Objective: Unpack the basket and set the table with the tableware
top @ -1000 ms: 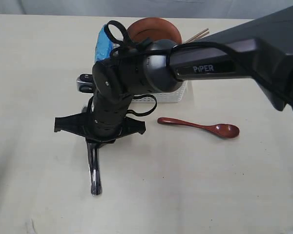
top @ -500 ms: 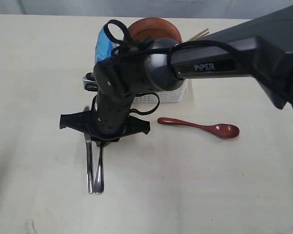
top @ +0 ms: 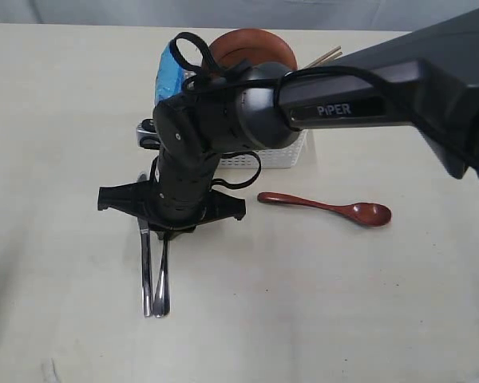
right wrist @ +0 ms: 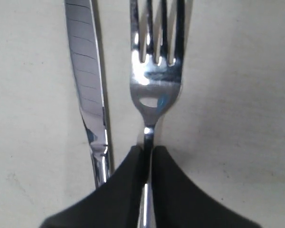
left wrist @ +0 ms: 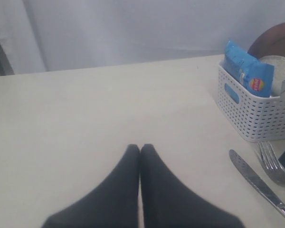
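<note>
On pale table (top: 343,303): flat steel knife (right wrist: 88,80) w/ tined fork (right wrist: 154,71) alongside.

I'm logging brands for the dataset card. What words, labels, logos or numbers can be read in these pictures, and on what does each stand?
"PiPER": white lettering on the dark grey right robot arm.
Round yellow-and-red logo on the blue chip bag: too blurred to read.
Flat steel knife and four-tined steel fork: no lettering visible.
</note>
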Controlling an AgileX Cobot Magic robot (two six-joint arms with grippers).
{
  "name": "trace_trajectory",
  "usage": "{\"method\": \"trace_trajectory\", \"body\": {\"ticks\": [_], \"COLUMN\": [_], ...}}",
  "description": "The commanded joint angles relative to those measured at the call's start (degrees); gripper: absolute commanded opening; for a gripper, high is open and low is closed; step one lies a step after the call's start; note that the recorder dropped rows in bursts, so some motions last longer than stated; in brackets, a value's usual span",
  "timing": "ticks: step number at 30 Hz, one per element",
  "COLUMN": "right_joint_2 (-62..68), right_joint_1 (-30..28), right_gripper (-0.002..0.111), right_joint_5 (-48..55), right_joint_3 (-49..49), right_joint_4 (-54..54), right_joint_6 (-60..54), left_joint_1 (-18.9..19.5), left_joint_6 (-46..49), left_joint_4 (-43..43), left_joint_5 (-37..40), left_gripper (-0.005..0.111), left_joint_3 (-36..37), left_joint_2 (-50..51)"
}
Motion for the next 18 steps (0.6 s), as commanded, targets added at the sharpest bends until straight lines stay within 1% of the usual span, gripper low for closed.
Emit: {"method": "trace_trajectory", "body": {"ticks": [1,2,4,12,15,18], "right_joint_2": [0.4,0.4,0.3,-4.3,-6.2,-7.2], "right_joint_1": [-0.4,-0.4,-0.5,-1.0,-1.0,0.6], "right_gripper": [0.028,0.035,0.041,0.041,0.041,0.041], "right_joint_5": [1.4,1.4,1.4,2.5,2.4,2.0], "right_joint_3": [0.0,0.0,0.0,0.0,0.0,0.0], "right_joint_4": [-0.4,-0.5,-1.1,-6.3,-6.4,-6.2], "right_joint_6": [0.4,0.3,0.1,0.0,-0.4,-3.9], "left_joint_1": [0.1,0.1,0.1,0.1,0.1,0.1], "left_joint_6": [0.3,0.3,0.3,0.3,0.3,0.3], "left_joint_4": [-0.3,-0.3,-0.3,-0.3,-0.3,-0.3], "left_joint_5": [0.0,0.0,0.0,0.0,0.0,0.0], "left_gripper": [0.0,0.0,0.0,0.0,0.0,0.0], "left_joint_3": [0.2,0.2,0.2,0.2,0.2,0.2], "left_joint_2": [-0.2,-0.2,-0.2,-0.2,-0.2,-0.2]}}
